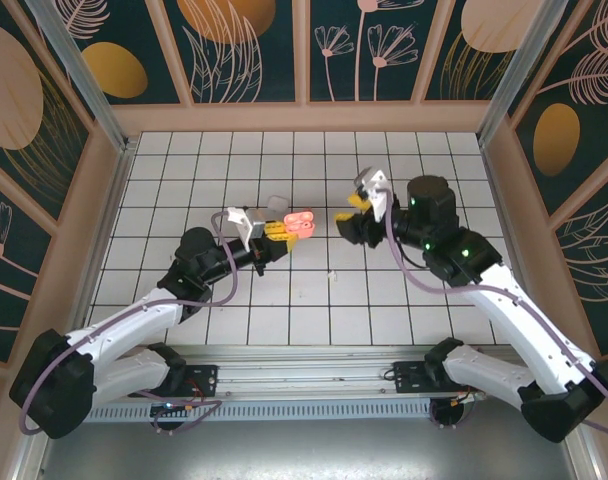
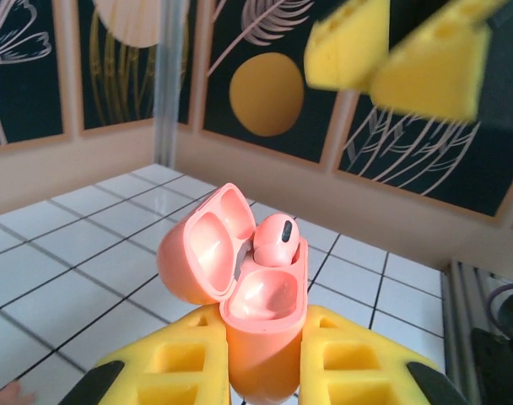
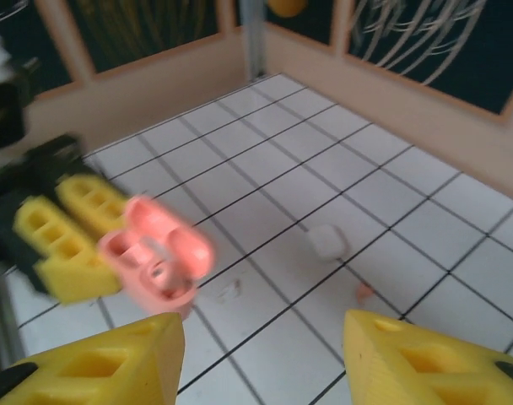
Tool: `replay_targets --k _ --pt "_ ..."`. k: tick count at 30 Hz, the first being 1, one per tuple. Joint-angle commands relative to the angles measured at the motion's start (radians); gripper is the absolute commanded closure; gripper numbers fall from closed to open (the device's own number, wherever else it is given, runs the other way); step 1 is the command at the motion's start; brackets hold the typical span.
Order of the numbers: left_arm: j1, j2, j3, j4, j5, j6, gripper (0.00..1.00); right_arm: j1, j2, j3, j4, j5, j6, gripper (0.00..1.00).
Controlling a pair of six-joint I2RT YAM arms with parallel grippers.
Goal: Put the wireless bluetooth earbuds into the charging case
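Left tool (image 2: 265,359) is clamped on the pink charging case (image 2: 261,295), lid flipped up, with one pink earbud (image 2: 276,239) sitting inside. Right tool (image 3: 261,337) is spread apart and empty, facing it. Pink earbud (image 3: 328,240) lies on the table (image 3: 408,194) just past its fingertips.

1. The left arm (image 1: 134,330) stretches from its base at the near left diagonally toward the middle; the forearm lies low; the wrist angles up and to the right.
2. The left gripper (image 1: 274,231) is clamped on the charging case (image 1: 300,224); in its wrist view the yellow fingers (image 2: 176,359) press the case's lower body from both sides.
3. The right arm (image 1: 504,290) climbs from its base at the near right; the elbow is bent; the wrist turns left, facing the other gripper.
4. The right gripper (image 1: 356,205) hangs raised, near the left one but apart from it; its jaws stand wide, with nothing between them.
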Motion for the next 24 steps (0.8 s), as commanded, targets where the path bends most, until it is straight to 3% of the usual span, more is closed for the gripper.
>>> replay_targets --k 1,8,17,24 --pt "-0.001 -0.027 -0.025 -0.033 -0.072 0.022 1.00 -0.066 0.100 0.068 -0.005 0.080 0.146 0.47" --pt "-0.001 -0.045 -0.031 -0.079 -0.082 0.036 1.00 -0.166 0.446 0.213 -0.085 0.100 0.306 0.46" --pt "-0.001 -0.060 -0.045 -0.098 -0.081 0.040 1.00 -0.154 1.009 0.599 -0.193 0.091 0.290 0.48" --pt "-0.002 -0.057 -0.056 -0.102 -0.075 0.031 1.00 -0.107 1.270 0.831 -0.259 0.146 0.267 0.45"
